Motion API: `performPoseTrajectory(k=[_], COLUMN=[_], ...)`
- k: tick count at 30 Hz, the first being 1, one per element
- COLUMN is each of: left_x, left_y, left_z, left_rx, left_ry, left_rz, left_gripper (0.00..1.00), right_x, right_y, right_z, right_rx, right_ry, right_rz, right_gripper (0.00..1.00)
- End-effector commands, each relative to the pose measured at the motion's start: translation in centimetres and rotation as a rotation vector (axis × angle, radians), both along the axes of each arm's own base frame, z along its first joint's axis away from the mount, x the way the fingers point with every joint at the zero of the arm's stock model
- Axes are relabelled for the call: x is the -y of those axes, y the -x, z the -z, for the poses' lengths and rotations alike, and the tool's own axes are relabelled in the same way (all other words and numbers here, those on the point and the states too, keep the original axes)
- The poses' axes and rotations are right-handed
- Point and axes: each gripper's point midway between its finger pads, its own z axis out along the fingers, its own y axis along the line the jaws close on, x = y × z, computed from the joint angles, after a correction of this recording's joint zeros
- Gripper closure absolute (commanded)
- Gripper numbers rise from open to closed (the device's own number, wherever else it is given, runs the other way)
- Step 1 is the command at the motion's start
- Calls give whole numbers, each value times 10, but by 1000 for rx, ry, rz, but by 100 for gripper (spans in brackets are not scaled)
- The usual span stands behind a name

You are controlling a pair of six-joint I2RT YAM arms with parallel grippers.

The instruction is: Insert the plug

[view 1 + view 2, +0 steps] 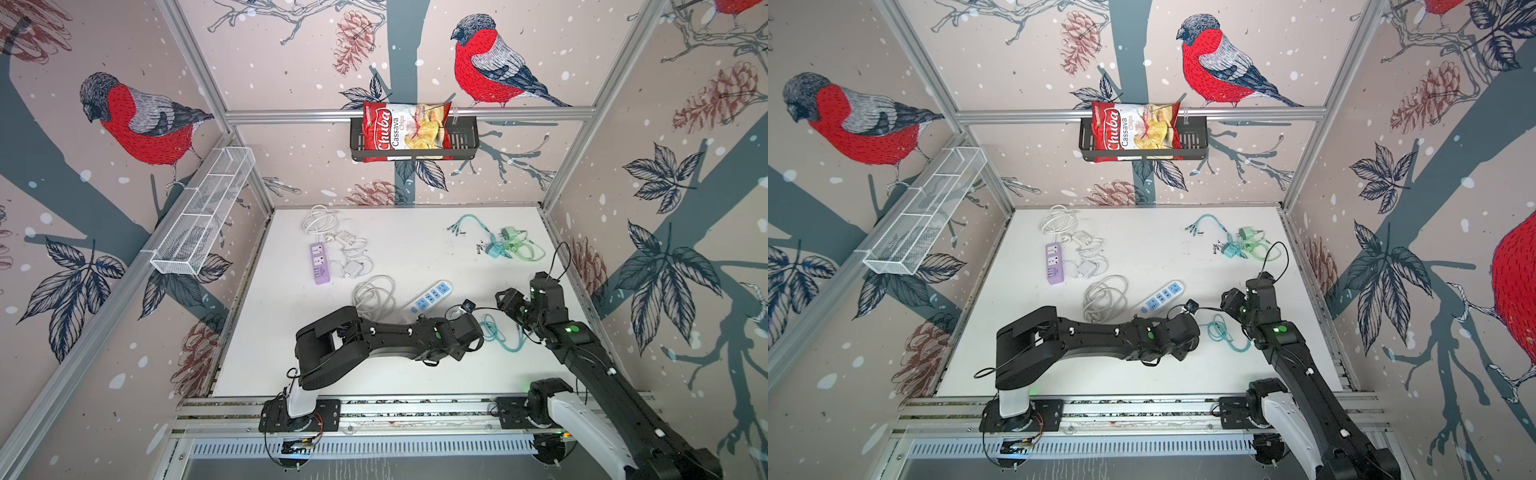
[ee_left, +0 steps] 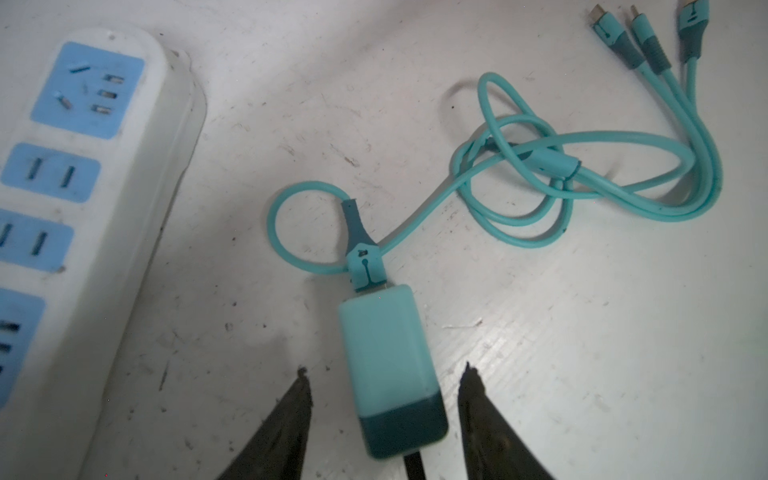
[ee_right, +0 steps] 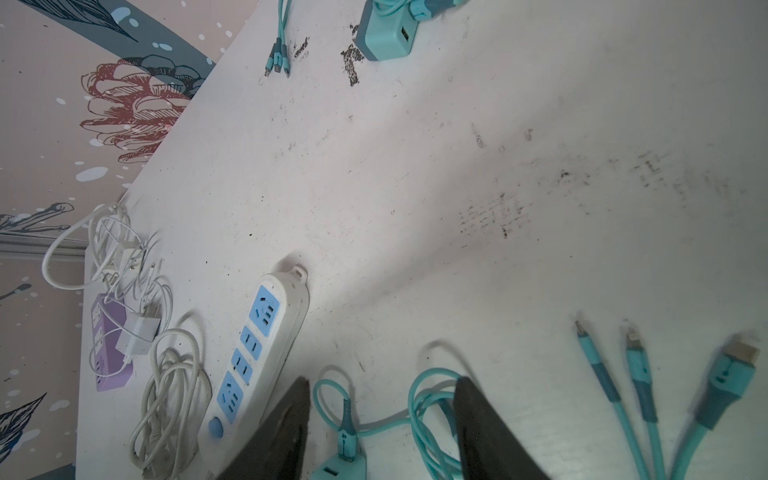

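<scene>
Teal charger plug (image 2: 384, 332) lying flat on the white table (image 2: 582, 332), just beside the long edge of the blue-and-white power strip (image 2: 83, 187) but not touching it — its teal cable (image 2: 519, 166) coils away from the strip. Left gripper (image 2: 385, 368) straddles the plug, jaws apart, a gap at each side. Right gripper (image 3: 383, 380) — likewise spread, empty — hangs over the cable off to the right of the strip.
</scene>
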Motion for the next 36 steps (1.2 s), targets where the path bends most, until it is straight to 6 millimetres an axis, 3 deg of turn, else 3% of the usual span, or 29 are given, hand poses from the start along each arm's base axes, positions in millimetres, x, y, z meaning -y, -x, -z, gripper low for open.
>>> performPoseTrajectory(k=[1, 9, 21, 27, 30, 36], left_x=[0, 0, -3, -5, -1, -2], left_y=[-3, -7, -13, -16, -15, -15], left_z=[1, 4, 5, -15, -34, -54], left_rx=[14, 32, 93, 161, 208, 272], left_ry=[-6, -12, 22, 90, 159, 247], left_rz=[-12, -20, -30, -10, 33, 126], left_gripper=[47, 52, 72, 80, 81, 82], right_x=[0, -1, -9, -24, -39, -60], right_y=[-1, 3, 21, 29, 34, 38], right_z=[-3, -1, -3, -7, -19, -44], right_rx=[16, 6, -9, -20, -13, 25], right_ry=[2, -1, -46, -108, -172, -267], right_rz=[-9, -22, -74, -149, -212, -316], right_gripper=[43, 43, 41, 40, 40, 39])
